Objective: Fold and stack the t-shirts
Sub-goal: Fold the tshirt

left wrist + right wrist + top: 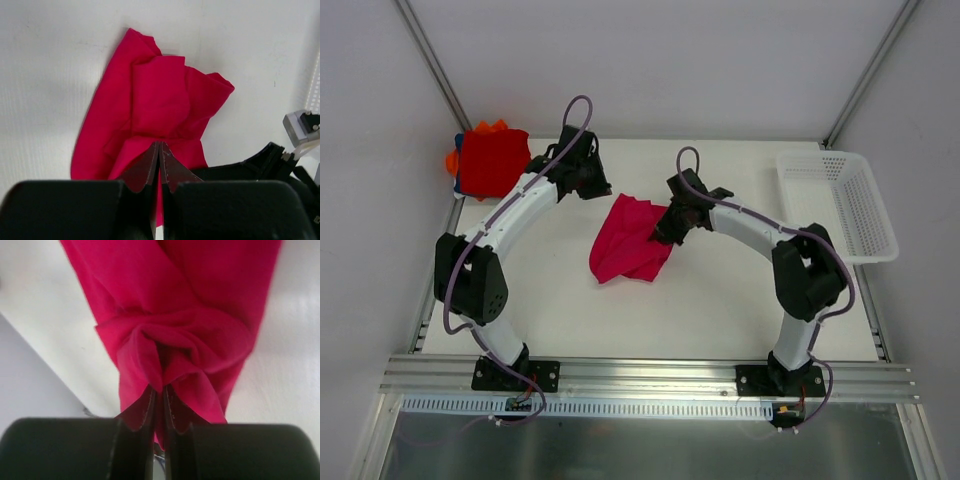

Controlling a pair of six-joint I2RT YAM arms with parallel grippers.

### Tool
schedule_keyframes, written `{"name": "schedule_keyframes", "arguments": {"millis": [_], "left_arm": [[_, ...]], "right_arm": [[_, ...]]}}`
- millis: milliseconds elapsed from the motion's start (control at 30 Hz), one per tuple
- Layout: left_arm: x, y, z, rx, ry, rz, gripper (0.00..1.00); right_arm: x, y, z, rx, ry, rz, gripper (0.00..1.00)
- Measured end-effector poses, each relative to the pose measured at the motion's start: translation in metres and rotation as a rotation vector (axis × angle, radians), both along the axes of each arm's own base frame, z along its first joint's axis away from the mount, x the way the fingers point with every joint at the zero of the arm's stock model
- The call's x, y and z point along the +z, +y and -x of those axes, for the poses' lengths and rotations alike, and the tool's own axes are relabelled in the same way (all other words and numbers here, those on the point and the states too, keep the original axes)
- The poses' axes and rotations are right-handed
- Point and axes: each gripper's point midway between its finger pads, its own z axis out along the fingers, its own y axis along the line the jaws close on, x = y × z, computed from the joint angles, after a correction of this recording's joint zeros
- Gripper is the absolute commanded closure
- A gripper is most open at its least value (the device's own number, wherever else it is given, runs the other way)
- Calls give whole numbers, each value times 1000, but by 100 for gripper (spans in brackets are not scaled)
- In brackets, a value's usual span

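White table [720,310] | left pincer [159,146], right pincer [159,388] pinching crimson t-shirt [625,245] | folded stack [492,160], basket [865,215] aside

1. The left arm [520,205] bows up from its base at the near edge, its forearm reaching away and inward to the right
2. The left gripper [159,146] has its jaws pressed fully together
3. The right arm [760,230] arches up from its base and leans inward to the left
4. The right gripper [159,390] is pinched tight on a bunched fold of the crimson-pink t-shirt [190,330]
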Motion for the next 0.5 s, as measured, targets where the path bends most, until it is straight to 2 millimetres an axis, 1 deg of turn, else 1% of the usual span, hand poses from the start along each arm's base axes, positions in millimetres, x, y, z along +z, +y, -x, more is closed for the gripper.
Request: {"name": "schedule_keyframes", "arguments": {"millis": [167, 233, 367, 433, 500], "left_arm": [[-8, 11, -10, 29, 7, -11, 100], [-10, 15, -14, 40, 6, -12, 100], [-14, 19, -21, 51, 2, -11, 100], [-18, 20, -24, 53, 4, -8, 100], [-22, 19, -25, 49, 6, -4, 100]], "right_arm": [[12, 28, -46, 11, 18, -127, 100], [19, 33, -62, 9, 4, -162, 100], [37, 31, -84, -15, -31, -200, 100], [45, 26, -94, -31, -51, -212, 99], [49, 19, -106, -53, -65, -219, 100]]}}
